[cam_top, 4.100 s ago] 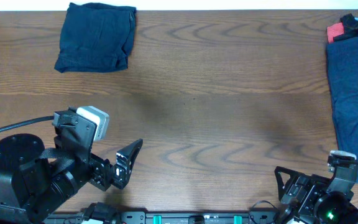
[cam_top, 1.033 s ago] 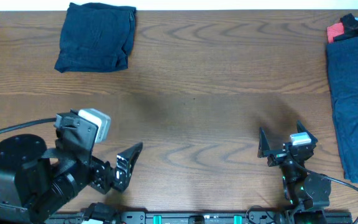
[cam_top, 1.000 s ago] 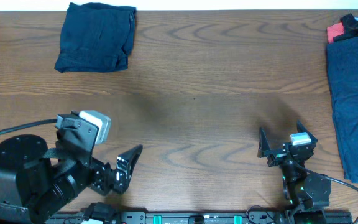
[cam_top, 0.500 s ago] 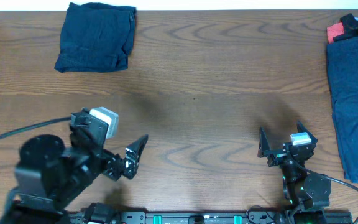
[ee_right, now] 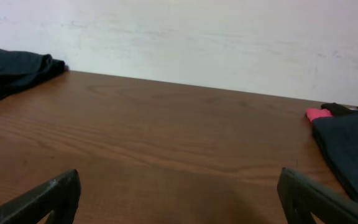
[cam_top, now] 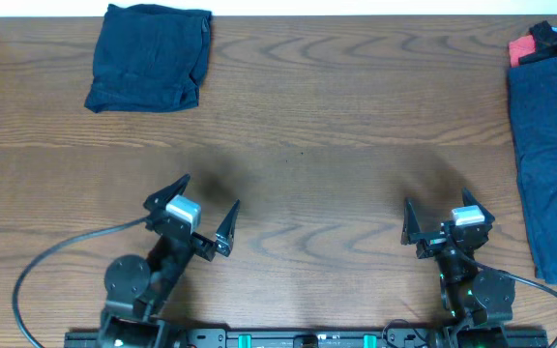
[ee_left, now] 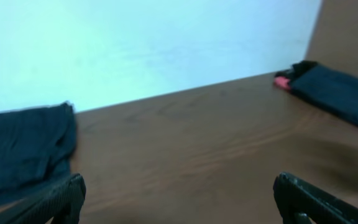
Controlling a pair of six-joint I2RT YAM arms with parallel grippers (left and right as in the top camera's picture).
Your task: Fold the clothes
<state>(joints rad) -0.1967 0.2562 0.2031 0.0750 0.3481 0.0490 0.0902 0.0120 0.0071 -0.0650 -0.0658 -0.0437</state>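
Note:
A folded dark navy garment (cam_top: 150,58) lies at the table's far left corner; it also shows in the left wrist view (ee_left: 23,146) and the right wrist view (ee_right: 11,71). More navy clothes (cam_top: 554,164) lie spread along the right edge (ee_left: 340,93) (ee_right: 350,149). My left gripper (cam_top: 209,193) stands open near the front left of centre, its jaws wide over bare wood (ee_left: 179,186). The right gripper (cam_top: 436,200) is open too, near the front right, nothing between its fingers (ee_right: 179,183). Both are clear of any cloth.
A pink-red item (cam_top: 522,48) and a black one (cam_top: 554,37) sit at the far right corner, behind the spread clothes. The brown wooden table (cam_top: 337,126) ends at a white wall at the back. A black cable (cam_top: 61,256) runs from the left arm.
The left arm has swung from lying sideways at the front left to pointing away from the front edge, its gripper now further right. The right arm moved in from the front right corner earlier, then held still.

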